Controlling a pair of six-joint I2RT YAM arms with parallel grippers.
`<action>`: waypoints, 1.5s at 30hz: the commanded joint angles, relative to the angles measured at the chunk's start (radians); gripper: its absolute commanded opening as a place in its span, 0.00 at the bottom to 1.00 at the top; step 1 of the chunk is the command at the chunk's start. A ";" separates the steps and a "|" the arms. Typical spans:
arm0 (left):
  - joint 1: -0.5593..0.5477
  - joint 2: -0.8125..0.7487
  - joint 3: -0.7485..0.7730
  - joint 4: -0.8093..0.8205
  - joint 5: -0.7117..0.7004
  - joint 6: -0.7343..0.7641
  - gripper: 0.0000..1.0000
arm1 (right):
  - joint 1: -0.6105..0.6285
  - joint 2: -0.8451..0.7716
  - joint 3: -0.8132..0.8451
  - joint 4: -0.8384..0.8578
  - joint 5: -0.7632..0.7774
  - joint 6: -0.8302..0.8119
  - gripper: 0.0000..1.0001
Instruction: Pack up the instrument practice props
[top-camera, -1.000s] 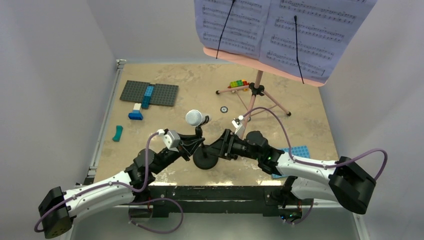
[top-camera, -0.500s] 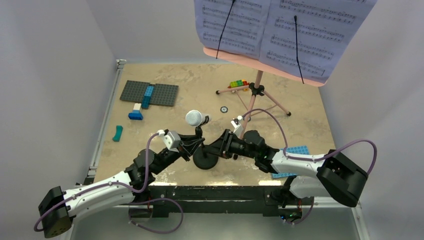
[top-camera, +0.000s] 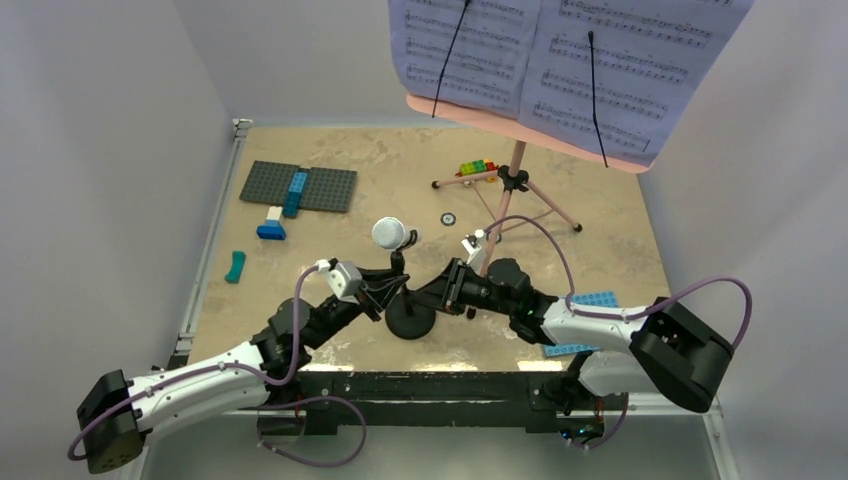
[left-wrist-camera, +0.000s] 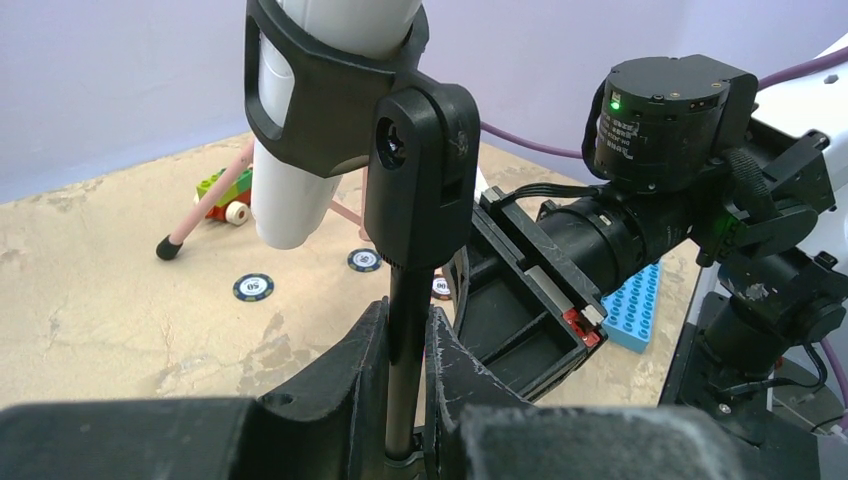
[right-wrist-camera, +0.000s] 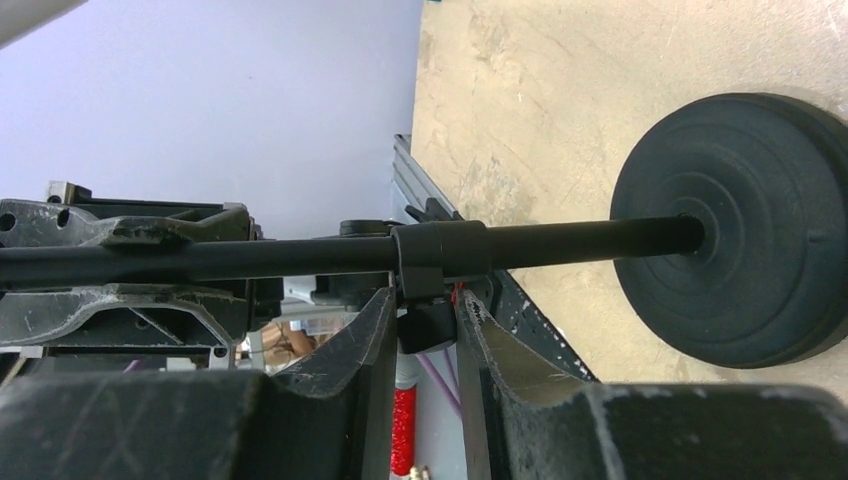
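Observation:
The black mic stand (top-camera: 400, 285) stands upright on its round base (top-camera: 411, 322), with the grey-white microphone (top-camera: 390, 234) in the clip on top. My left gripper (top-camera: 385, 292) is shut on the pole (left-wrist-camera: 405, 330) below the clip. From the right, my right gripper (top-camera: 437, 293) has its jaws pressed on the small knob (right-wrist-camera: 425, 325) under the pole's collar (right-wrist-camera: 440, 250). The base (right-wrist-camera: 740, 230) shows at the right of the right wrist view. The pink music stand (top-camera: 517, 190) stands at the back right, with lavender pages (top-camera: 560, 60) on its desk (top-camera: 520, 125).
A grey studded plate (top-camera: 298, 187) carrying blue bricks lies at the back left. A white-and-blue brick (top-camera: 271, 224) and a teal piece (top-camera: 235, 266) lie nearer. A blue plate (top-camera: 590, 305) sits under my right arm. Coloured bricks (top-camera: 473, 168) and a chip (top-camera: 447, 219) lie by the tripod.
The right gripper's jaws have closed in onto the knob of the mic stand, and the right arm's rear part has swung a little left. The left arm and stand have not moved.

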 joint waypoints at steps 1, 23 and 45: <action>-0.016 0.024 -0.013 -0.073 -0.004 -0.013 0.00 | 0.001 -0.041 0.077 0.005 -0.022 -0.133 0.00; -0.036 0.189 0.055 -0.096 -0.039 -0.010 0.00 | 0.370 -0.129 0.239 -0.434 0.723 -1.353 0.00; -0.058 0.250 0.026 -0.036 -0.053 -0.052 0.00 | 0.622 0.104 0.163 -0.256 1.189 -1.712 0.00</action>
